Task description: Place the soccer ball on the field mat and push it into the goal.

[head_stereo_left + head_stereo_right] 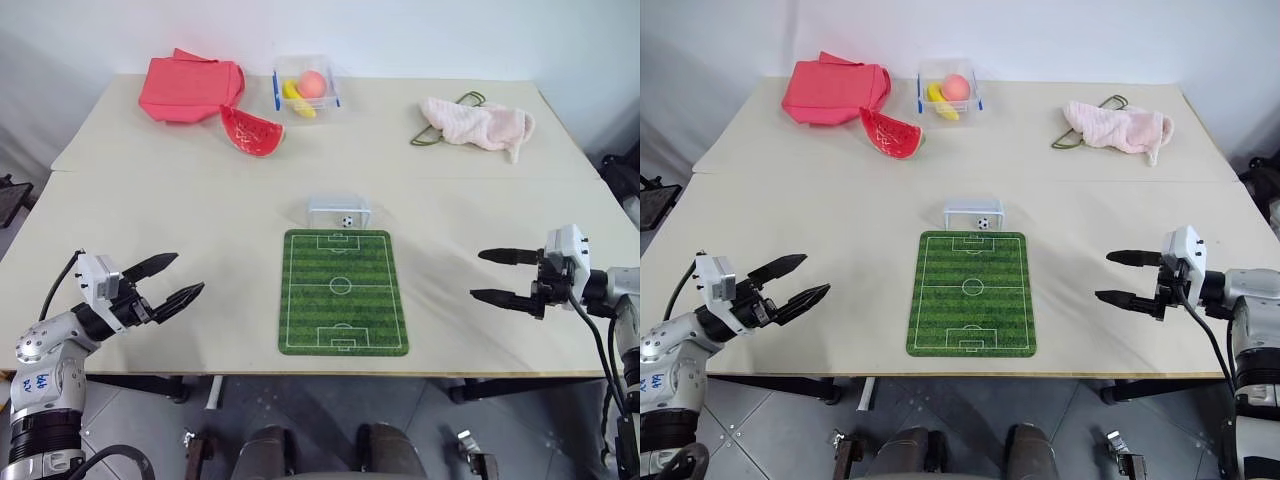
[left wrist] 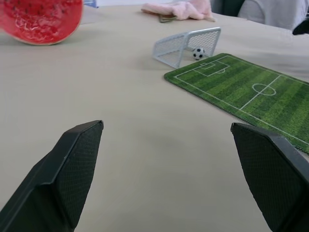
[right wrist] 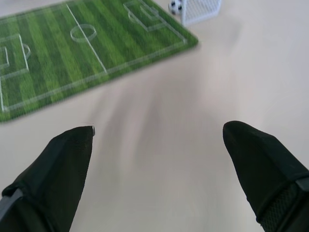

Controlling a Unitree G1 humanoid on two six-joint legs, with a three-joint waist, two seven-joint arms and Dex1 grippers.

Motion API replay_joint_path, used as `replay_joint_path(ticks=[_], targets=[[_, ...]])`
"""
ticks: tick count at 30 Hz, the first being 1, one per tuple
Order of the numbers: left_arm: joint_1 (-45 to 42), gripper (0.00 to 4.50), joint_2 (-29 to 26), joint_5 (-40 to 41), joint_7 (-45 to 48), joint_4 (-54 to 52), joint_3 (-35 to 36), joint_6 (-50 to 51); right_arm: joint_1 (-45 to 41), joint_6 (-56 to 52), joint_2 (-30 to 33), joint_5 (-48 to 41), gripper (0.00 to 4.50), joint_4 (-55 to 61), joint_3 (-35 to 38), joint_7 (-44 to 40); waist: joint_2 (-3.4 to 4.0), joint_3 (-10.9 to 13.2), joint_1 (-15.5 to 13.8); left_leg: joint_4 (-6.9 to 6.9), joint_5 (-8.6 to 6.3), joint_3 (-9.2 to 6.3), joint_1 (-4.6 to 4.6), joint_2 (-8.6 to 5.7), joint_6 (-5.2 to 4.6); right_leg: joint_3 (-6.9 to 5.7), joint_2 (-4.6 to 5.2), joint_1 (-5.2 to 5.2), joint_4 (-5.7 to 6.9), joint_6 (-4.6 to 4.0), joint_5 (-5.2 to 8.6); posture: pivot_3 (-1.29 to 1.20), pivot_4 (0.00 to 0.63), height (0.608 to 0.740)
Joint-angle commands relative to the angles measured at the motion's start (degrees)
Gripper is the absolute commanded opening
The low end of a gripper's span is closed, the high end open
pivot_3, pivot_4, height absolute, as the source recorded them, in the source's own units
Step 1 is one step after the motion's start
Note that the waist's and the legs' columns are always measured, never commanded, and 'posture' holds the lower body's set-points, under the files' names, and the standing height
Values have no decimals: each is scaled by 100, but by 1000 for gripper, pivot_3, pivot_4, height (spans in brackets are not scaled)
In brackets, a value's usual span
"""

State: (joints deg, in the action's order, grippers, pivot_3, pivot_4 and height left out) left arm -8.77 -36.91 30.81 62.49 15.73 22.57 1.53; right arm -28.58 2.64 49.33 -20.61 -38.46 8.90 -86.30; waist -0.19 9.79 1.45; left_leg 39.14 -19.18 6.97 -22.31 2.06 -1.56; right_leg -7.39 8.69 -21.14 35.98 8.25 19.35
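On my left side, my left gripper (image 1: 171, 279) hangs just over the table (image 1: 150, 210), fingers spread apart w/ nothing between them, pointing toward the middle. Far behind it, at the back of the table, lies a folded red cloth (image 1: 188, 88), and beside that a watermelon slice (image 1: 250, 130). Next comes a clear container (image 1: 306, 88) w/ a pink-orange fruit and a yellow one inside.

At the center, the field mat (image 1: 343, 291) lies flat near the front edge of the table. The goal (image 1: 338, 211) stands just behind its far short edge, on the bare table, mouth facing the mat. The soccer ball (image 1: 346, 221) sits inside the goal mouth, off the mat.

Further right, at the back, a pink towel (image 1: 478, 124) lies on a green wire hanger. My right gripper (image 1: 491, 275) hangs near the right front of the table, well apart from the mat, fingers wide and empty, pointing toward the center.
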Motion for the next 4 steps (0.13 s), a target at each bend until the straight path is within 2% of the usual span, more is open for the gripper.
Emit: replay_joint_path(ticks=[1,4], targets=[[165,4500,-46,179,72,-290,175,-16,-55,40,-25,-36,4485,105,104,73,1,0,11,0,0,0,0,1,0,0,0,0,1,0,0,0,150,740],[372,4500,-144,88,205,-366,86,1,88,2,-31,-58,4485,278,126,138,1,0,22,0,0,2,1,5,0,0,-2,-1,1,0,0,0,150,740]])
